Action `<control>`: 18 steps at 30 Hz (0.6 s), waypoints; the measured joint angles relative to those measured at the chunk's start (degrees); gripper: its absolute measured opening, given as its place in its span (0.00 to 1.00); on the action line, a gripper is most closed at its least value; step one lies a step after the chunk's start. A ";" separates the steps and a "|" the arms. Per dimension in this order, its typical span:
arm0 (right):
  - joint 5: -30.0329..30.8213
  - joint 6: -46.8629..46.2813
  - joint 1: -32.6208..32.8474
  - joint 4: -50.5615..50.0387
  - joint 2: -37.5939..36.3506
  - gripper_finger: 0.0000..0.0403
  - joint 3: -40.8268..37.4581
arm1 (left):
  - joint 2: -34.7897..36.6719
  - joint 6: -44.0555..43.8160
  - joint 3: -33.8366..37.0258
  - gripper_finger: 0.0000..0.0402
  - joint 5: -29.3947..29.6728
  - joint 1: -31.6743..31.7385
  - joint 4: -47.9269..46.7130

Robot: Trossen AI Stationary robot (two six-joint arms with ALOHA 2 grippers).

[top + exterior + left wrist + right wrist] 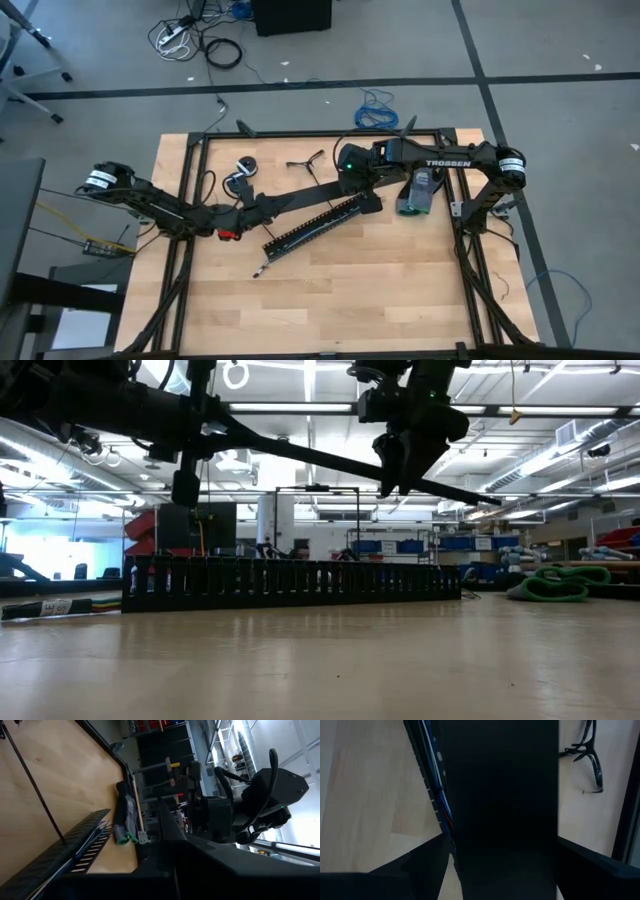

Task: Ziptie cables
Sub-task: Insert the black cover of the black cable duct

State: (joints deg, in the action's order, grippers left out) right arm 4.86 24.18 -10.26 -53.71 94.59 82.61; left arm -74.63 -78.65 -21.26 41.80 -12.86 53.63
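Observation:
My left gripper holds one wide black flat strip (pixel 300 198) in the air above the table; in the low view it slants across (pixel 320 457). My left gripper (pixel 245 213) is at its left end and my right gripper (pixel 352 185) is farther along toward the right. Below it, a black perforated channel (pixel 320 228) lies flat on the wood with thin blue, white and red wires (pixel 442 800) inside. A grey glove with a green cuff (pixel 418 192) lies by the right frame. One needle-thin black ziptie (pixel 35 785) lies on the wood. My left gripper is shut on the wide strip's left end (pixel 262 207). It comes in level from the table's left, along the strip. The gripper's own body hides the fingers. The strip is lifted clear. My right gripper is open around the wide strip across its width (pixel 500 840), with one finger at each long edge (pixel 427 862), from above. The strip runs lengthwise between them, clear of the table (pixel 440 487).
A small black forked piece (pixel 303 160) and a round black coil (pixel 243 168) lie near the far edge. A black metal frame (pixel 300 133) borders the table. The near half of the wood (pixel 330 300) is bare. A blue cable (pixel 375 110) lies on the floor beyond.

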 joint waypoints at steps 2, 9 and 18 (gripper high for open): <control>0.00 -0.09 0.00 0.02 0.00 0.76 0.00 | -0.01 0.00 0.02 0.00 -0.09 0.00 0.00; 0.00 -0.11 0.05 0.05 0.00 0.76 0.00 | 0.00 -0.02 0.02 0.00 -0.57 0.00 0.04; 0.00 -0.18 0.07 0.11 0.00 0.71 0.00 | 0.00 -0.04 0.04 0.00 -0.54 0.00 0.61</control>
State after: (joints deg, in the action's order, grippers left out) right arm 4.86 24.00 -10.20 -53.60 94.59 82.61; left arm -74.63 -78.70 -21.21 41.25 -12.86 54.24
